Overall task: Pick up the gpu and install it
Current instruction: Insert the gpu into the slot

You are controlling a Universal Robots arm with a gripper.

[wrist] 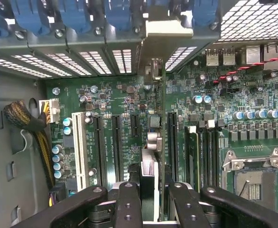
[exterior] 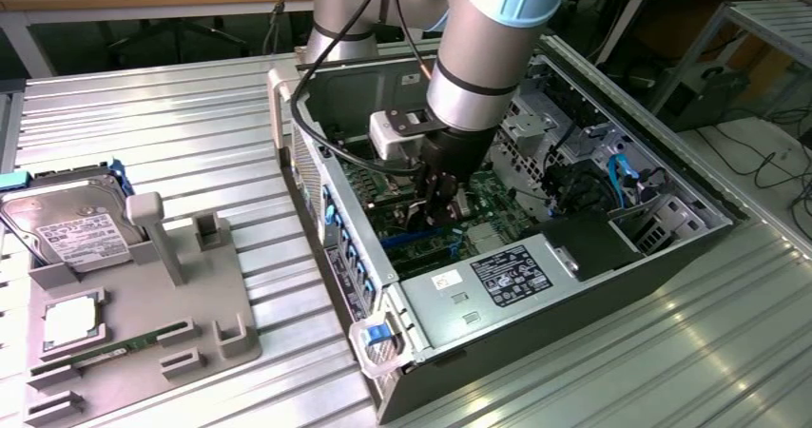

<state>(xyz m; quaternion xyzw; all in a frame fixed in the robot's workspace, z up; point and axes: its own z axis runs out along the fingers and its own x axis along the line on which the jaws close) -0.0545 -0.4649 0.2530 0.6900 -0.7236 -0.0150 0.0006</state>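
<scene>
Black two-finger gripper [wrist: 148, 202] clamps thin black gpu card [wrist: 151, 137] edge-on over green motherboard [wrist: 253, 118] | blue slot latches [wrist: 82, 14] ahead | silver hard drive [exterior: 70, 228] well apart on grey tray [exterior: 190, 304]

You're looking at the gpu [wrist: 161, 114] edge-on in the wrist view: a thin, dark card standing upright on its long edge, square to the green motherboard [wrist: 115, 90]. It runs in line with the black expansion slots, lying between two of them. Its pale beige-silver bracket [wrist: 166, 27] sits at the far end, up against the slotted rear wall of the computer case [wrist: 30, 66], just beside the blue retaining clips. The near end is clamped between the fingers of the gripper [wrist: 151, 194]. Whether the card's lower edge is seated in a slot, you cannot tell.
</scene>
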